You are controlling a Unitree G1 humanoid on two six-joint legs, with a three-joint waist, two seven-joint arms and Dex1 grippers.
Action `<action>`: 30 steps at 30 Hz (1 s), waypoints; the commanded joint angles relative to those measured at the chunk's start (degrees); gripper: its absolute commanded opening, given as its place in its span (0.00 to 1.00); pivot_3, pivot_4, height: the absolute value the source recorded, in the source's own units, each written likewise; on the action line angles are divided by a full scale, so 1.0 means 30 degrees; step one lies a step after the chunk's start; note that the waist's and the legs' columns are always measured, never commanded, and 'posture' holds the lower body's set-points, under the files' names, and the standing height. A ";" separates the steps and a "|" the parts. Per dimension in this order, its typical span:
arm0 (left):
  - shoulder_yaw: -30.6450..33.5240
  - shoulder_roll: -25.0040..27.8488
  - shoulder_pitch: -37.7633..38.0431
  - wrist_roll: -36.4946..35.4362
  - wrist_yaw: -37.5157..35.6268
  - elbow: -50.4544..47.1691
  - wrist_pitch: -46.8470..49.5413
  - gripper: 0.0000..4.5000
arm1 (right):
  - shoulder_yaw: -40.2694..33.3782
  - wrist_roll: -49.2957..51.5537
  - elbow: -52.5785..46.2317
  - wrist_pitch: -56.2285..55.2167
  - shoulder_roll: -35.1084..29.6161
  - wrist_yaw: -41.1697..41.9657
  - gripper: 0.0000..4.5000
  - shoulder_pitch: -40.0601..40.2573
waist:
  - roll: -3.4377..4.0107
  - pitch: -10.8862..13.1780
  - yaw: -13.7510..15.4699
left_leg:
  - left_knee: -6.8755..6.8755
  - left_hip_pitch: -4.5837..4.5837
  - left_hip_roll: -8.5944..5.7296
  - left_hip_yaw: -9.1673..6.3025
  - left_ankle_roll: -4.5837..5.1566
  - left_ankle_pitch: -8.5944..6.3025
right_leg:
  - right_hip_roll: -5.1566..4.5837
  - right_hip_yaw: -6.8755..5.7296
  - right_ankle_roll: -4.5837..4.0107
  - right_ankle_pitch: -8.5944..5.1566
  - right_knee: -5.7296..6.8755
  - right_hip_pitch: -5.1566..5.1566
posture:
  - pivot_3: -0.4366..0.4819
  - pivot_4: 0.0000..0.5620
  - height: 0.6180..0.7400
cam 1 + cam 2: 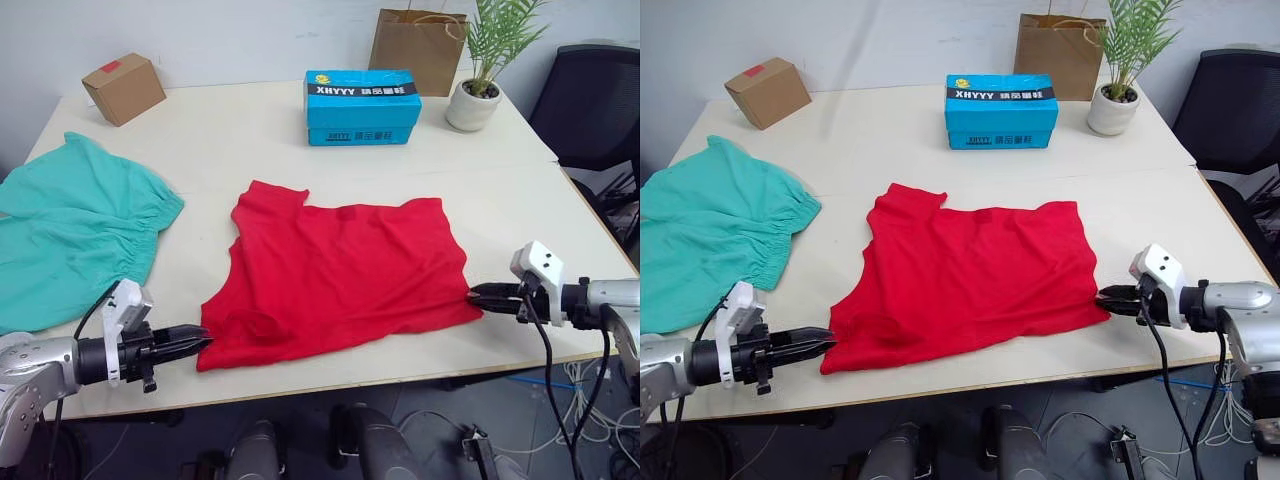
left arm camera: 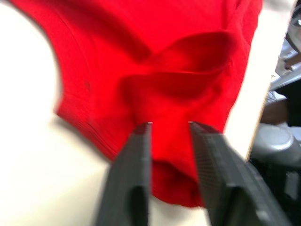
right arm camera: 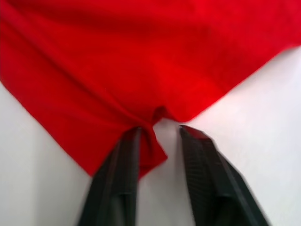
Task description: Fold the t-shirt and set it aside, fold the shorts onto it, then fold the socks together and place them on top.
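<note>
A pale table (image 1: pixel 300 130) stands against a white wall, with a black office chair (image 1: pixel 590 100) off its right side. Along the far edge sit a small cardboard box (image 1: pixel 123 88) toward the left corner, a blue carton (image 1: pixel 362 106) in the middle, a brown paper bag (image 1: pixel 418 48) behind it and a potted palm (image 1: pixel 478 95) toward the right.

The t-shirt (image 1: pixel 340 275) lies flat in the middle of the near half of the table, its lower corners almost at the near edge. The shorts (image 1: pixel 70 230) are spread at the left edge, well apart from the shirt.

The left gripper (image 1: pixel 195 339) lies low over the table at the shirt's near left corner; in the left wrist view its fingers (image 2: pixel 134 174) stand apart with red cloth between them.

The right gripper (image 1: pixel 478 294) is at the shirt's near right corner. In the right wrist view its fingers (image 3: pixel 124 174) are parted, a small bunched point of cloth lying against the inner face of one.
</note>
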 commanded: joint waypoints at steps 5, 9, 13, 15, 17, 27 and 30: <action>0.3239 -0.0295 0.0752 -0.0332 -0.1100 -0.0316 -0.2475 0.78 | -0.4802 0.2664 -0.2802 0.0789 -0.0127 -0.1637 0.92 0.1278 | 0.0000 -0.0001 -0.0040 | -0.0005 0.0001 -0.0001 0.0001 0.0009 -0.0007 | 0.0000 -0.0002 0.0000 0.0000 -0.0003 0.0000 | 0.48 0.27 1.00; 0.3250 -0.0044 0.1546 -0.0699 -0.2224 -0.1444 -0.2669 0.78 | -0.5536 0.4646 -0.6337 0.4355 0.0171 -0.2812 1.00 0.2506 | 0.0005 -0.0005 -0.0053 | -0.0015 0.0009 0.0006 0.0000 0.0026 -0.0018 | 0.0006 -0.0001 0.0000 0.0000 -0.0001 -0.0001 | 0.48 0.27 1.00; 0.1512 -0.0311 0.2334 -0.0212 -0.2693 -0.3555 -0.3342 0.65 | -0.5060 0.6088 -1.0581 0.5061 0.2278 -0.4339 1.00 0.4398 | -0.0061 -0.0050 0.0019 | -0.0027 -0.0005 0.0009 -0.0042 0.0029 -0.0020 | 0.0008 -0.0012 0.0000 -0.0001 -0.0007 0.0002 | 0.48 0.27 1.00; 0.0265 -0.0663 0.2271 0.0449 -0.2326 -0.4210 -0.3957 0.51 | -0.4327 0.5807 -1.1708 0.4355 0.3348 -0.4753 1.00 0.4932 | -0.0056 -0.0053 0.0022 | -0.0026 -0.0016 0.0002 -0.0043 0.0031 -0.0022 | 0.0003 -0.0008 0.0004 -0.0002 -0.0013 0.0007 | 0.48 0.27 1.00; -0.1460 -0.1663 0.1633 0.1296 -0.1355 -0.4440 -0.4762 0.37 | -0.2571 0.4249 -1.2292 0.2029 0.4076 -0.4054 0.92 0.5778 | -0.0049 -0.0057 0.0026 | -0.0024 -0.0019 -0.0015 -0.0040 0.0037 -0.0024 | -0.0011 -0.0003 0.0015 0.0004 -0.0019 0.0008 | 0.48 0.27 1.00; -0.6402 -0.3996 -0.0533 0.6022 0.0714 -0.2028 -0.8687 0.00 | 0.0343 -0.0132 -0.8623 -0.4779 0.5889 -0.4416 0.12 0.6291 | -0.0087 -0.0116 -0.0037 | -0.0031 -0.0009 -0.0040 -0.0041 0.0077 -0.0002 | -0.0010 -0.0010 0.0033 0.0012 -0.0022 0.0019 | 0.48 0.27 1.00; -0.6595 -0.4451 -0.0657 0.6863 0.1602 -0.0837 -0.9398 0.00 | -0.0146 -0.0511 -0.6986 -0.5725 0.5787 -0.4628 0.01 0.6400 | -0.0087 -0.0115 0.0021 | -0.0037 -0.0002 -0.0030 -0.0048 0.0067 -0.0001 | 0.0001 -0.0015 0.0029 0.0010 -0.0018 0.0015 | 0.48 0.27 1.00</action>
